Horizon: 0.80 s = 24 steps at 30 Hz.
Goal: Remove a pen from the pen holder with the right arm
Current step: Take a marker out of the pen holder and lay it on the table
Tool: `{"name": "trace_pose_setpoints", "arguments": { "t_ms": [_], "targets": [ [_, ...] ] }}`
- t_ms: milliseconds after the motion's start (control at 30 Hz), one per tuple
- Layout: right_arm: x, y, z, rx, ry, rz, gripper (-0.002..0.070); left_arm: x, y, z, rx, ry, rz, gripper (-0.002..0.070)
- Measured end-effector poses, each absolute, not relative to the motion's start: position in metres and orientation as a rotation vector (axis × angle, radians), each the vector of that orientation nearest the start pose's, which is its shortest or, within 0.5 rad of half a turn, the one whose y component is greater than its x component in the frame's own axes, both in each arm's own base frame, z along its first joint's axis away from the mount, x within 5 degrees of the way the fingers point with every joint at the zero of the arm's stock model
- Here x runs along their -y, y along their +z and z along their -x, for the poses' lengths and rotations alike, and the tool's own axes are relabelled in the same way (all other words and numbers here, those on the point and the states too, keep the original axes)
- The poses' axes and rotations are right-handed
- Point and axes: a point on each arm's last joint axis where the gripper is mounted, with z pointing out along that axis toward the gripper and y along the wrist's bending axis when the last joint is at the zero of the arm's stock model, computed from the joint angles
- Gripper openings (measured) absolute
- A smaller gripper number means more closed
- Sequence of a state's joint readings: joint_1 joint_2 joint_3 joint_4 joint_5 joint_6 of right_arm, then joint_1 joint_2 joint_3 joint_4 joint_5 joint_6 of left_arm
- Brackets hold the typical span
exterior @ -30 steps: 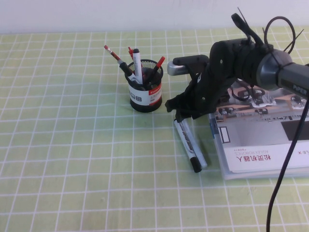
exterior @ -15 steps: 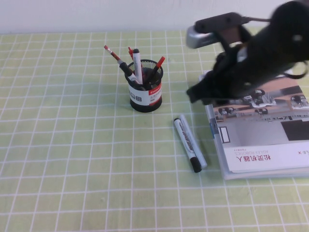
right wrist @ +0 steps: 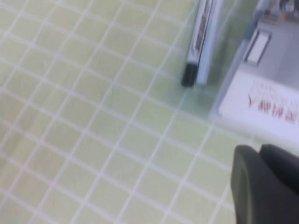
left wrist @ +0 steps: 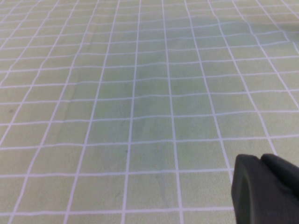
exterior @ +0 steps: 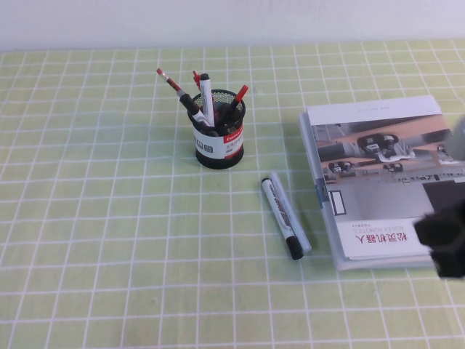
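Bright, even light, with only faint shadows on the green checked tablecloth. The right wrist view is blurry — its white black-capped marker pen looks smeared.

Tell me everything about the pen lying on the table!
The marker is white, plastic-looking, with a printed label and a black cap. It lies flat on the green checked cloth, between the pen holder and the booklet, cap nearer the robot. Neither arm touches it: the right end effector, shut, is over the booklet's near corner; the left end effector over bare cloth.
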<state>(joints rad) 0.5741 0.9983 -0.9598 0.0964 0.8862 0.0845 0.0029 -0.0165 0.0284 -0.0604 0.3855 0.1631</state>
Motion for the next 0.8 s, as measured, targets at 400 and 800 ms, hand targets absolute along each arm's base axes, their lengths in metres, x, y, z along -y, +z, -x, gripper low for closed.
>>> {"name": "trace_pose_setpoints", "arguments": {
  "t_ms": [400,800],
  "targets": [
    [-0.073,0.324,-0.112,-2.329,0.32,0.579,-0.0012,0.002,0.17,-0.052,-1.877,0.054,-0.114,-0.0006],
    [-0.042,0.25,-0.109,-2.082,0.221,0.36,-0.0013,0.002,0.17,-0.052,-1.877,0.054,-0.114,-0.0006]
  ]
}}
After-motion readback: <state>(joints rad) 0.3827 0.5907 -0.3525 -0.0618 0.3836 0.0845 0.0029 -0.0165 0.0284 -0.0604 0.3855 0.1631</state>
